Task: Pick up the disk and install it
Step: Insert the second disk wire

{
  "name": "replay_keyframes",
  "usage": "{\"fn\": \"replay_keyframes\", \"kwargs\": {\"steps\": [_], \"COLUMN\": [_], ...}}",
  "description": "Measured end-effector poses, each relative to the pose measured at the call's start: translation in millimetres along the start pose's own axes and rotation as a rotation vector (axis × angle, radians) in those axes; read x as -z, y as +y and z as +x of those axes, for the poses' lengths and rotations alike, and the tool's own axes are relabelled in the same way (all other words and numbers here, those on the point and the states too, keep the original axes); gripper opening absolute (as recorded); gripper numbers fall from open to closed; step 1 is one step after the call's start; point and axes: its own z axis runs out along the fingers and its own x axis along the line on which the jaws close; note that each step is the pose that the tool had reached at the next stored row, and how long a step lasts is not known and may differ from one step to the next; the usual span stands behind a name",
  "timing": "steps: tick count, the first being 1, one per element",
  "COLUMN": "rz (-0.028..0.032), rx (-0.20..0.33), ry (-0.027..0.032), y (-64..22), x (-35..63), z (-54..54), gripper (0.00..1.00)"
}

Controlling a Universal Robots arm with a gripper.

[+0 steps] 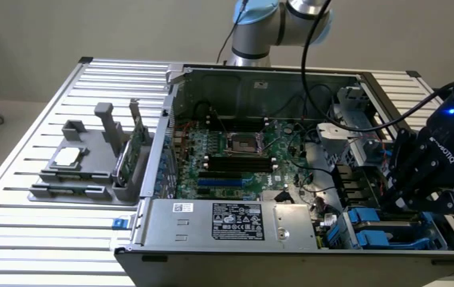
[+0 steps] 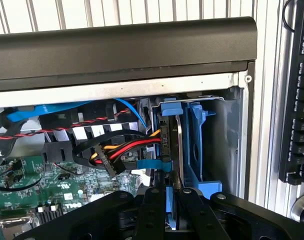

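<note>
This was a robotics lab or electronics workshop: an opened computer case [image 1: 291,179] with its motherboard [image 1: 235,155] bare lay on a slotted aluminium worktop [image 1: 60,233], beside a grey parts fixture [image 1: 91,173], under a robot arm [image 1: 275,24].

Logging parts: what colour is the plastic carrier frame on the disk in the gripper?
Blue, clearest in the wrist view: plastic carrier frame on the disk.

Drive bay [image 2: 204,145] tight; cables [image 2: 117,152] crowd one side; case wall [image 2: 232,145] close on other.
</note>
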Motion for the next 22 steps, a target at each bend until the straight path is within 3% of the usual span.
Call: {"fn": "replay_keyframes", "kwargs": {"steps": [22], "rz": [0.0004], "rx": [0.000], "ry": [0.0000], "y": [2.0], "x": [-6.1], "z": [0.2], "gripper": [0.16]}}
